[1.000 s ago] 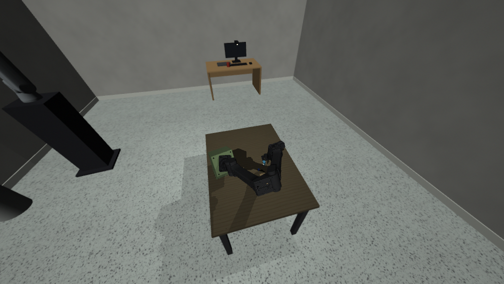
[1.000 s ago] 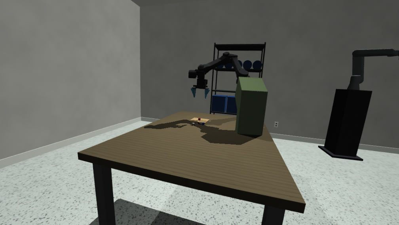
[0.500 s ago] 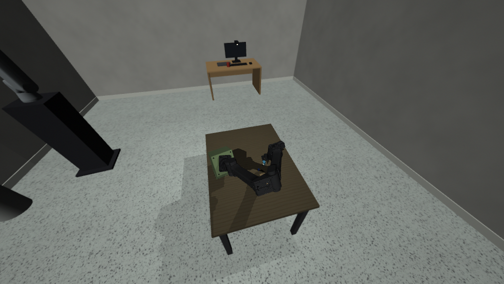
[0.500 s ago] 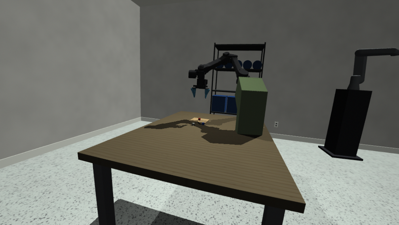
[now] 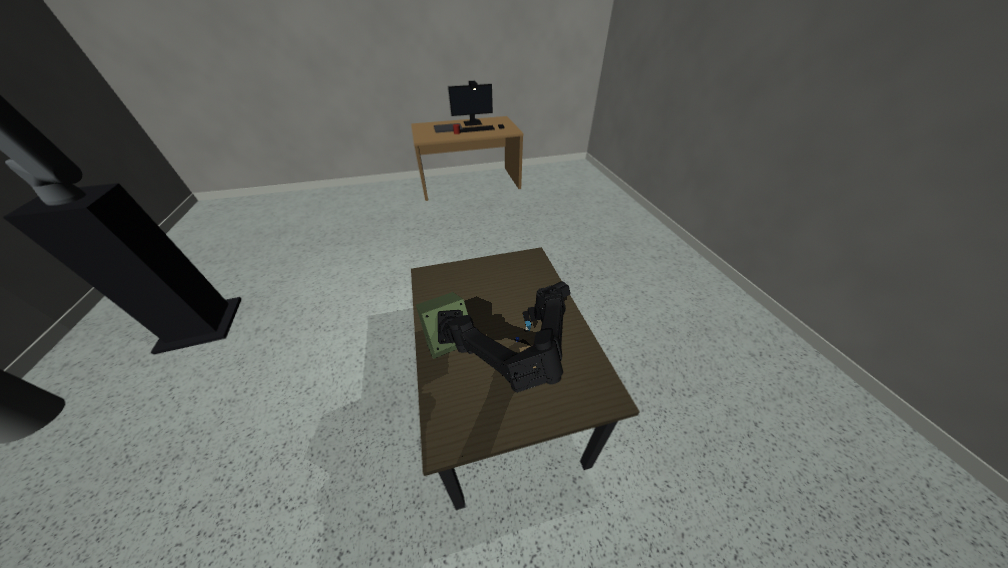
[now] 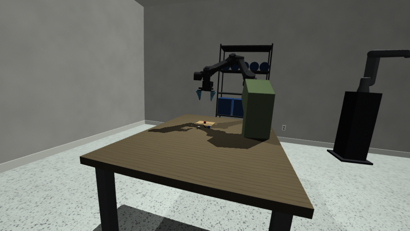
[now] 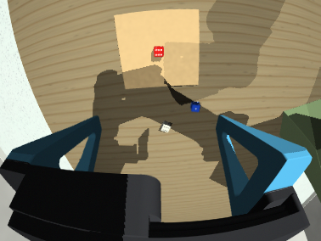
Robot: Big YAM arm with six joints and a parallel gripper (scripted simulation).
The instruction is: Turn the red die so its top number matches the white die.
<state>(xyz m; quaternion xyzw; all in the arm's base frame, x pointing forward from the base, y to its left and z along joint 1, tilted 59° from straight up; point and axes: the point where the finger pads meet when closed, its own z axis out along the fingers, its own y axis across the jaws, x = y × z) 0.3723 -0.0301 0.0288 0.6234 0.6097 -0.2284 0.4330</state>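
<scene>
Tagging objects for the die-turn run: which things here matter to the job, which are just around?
In play: red die, white die, blue die, mat, gripper (open, holding nothing, high above).

Just around: green block, shelf, desk with monitor.

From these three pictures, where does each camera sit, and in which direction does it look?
Top: high in the room, looking down at the table; the whole arm shows.
Exterior: beyond the table's far end, low, facing the green base; the arm and open gripper hang above the mat.
Wrist: on the gripper, looking down between its blue fingers at the red die, white die and blue die.
Shared: exterior and wrist both show the mat and red die.
</scene>
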